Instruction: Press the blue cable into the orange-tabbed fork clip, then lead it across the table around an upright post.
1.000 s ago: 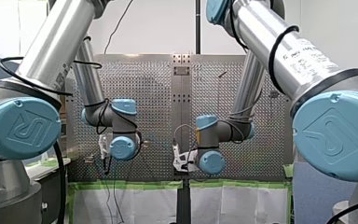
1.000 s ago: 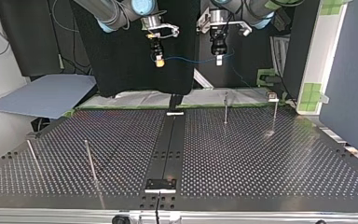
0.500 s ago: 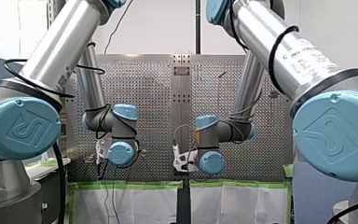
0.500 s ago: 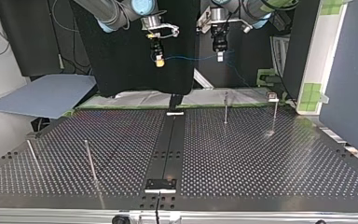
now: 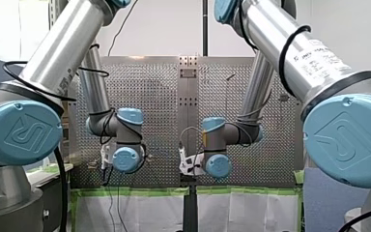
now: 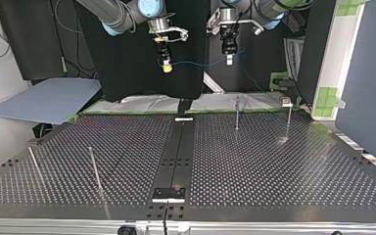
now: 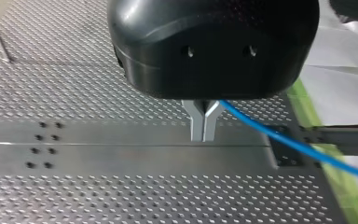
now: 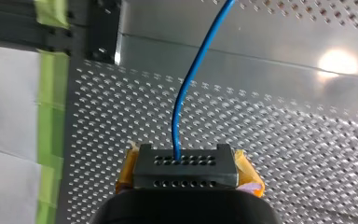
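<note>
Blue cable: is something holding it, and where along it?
Both grippers hold the blue cable, at two places along its length: my left gripper and my right gripper each have their jaws shut on it. Its ends don't show.

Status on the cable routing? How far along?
Done: my left end effector and right end effector both grip the thin blue cable. In hand: it hangs between them above the perforated metal table. Left: clip press and routing; the thin upright metal post is bare.
</note>
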`<state>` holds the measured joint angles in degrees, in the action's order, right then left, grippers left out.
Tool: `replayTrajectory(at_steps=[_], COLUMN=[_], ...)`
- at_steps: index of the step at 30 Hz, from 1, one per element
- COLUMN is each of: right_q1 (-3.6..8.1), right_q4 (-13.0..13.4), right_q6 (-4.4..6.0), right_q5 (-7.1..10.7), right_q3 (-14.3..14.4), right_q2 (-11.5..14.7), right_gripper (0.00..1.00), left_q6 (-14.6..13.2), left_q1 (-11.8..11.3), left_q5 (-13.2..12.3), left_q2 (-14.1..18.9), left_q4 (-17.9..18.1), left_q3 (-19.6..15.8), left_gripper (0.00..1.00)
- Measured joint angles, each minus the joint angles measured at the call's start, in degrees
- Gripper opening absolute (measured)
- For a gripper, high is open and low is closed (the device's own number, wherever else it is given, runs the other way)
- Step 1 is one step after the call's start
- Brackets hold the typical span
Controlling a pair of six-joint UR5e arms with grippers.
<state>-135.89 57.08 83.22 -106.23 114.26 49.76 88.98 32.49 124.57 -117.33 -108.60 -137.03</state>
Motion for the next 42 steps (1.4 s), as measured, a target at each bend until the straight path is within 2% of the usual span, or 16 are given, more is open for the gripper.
replayTrajectory(at_steps=[4,6,10,13,17,26,34,38,42], right_q1=[0.37,0.55,1.16,1.65,2.22,3.32,3.54,3.76,4.09], right_q4=[-1.9,-2.7,-2.6,-1.6,-1.1,-0.9,-1.2,-1.6,-1.9], right_q6=[1.46,2.31,4.01,4.65,4.88,5.25,5.36,5.35,5.36], right_q5=[-1.80,-2.02,-1.05,0.33,1.65,2.75,3.62,3.97,4.21], right_q3=[-1.9,-2.8,-4.4,-5.1,-6.2,-8.7,-11.8,-13.6,-15.1], right_q2=[1.9,2.8,4.7,5.2,3.9,-0.2,-3.9,-5.4,-6.6], right_gripper=[0.00,0.00,0.00,0.00,0.00,0.00,0.00,0.00,0.00], left_q6=[1.2,2.1,3.9,5.4,6.4,6.6,6.5,6.7,7.1], left_q1=[0.1,-0.2,-1.1,-2.1,-4.1,-8.8,-12.7,-14.7,-16.4], left_q5=[-0.7,-1.5,-2.5,-3.3,-5.2,-9.8,-13.7,-15.7,-17.5], left_q2=[1.7,2.7,4.4,4.6,3.0,-1.6,-5.5,-7.5,-9.3], left_q4=[0.0,-0.1,0.3,1.5,3.6,7.5,8.5,9.3,8.4], left_q3=[0.0,0.0,0.0,0.0,0.0,0.0,0.2,1.6,3.3], left_gripper=[0.00,0.00,0.00,0.00,0.00,0.00,0.00,0.00,0.00])
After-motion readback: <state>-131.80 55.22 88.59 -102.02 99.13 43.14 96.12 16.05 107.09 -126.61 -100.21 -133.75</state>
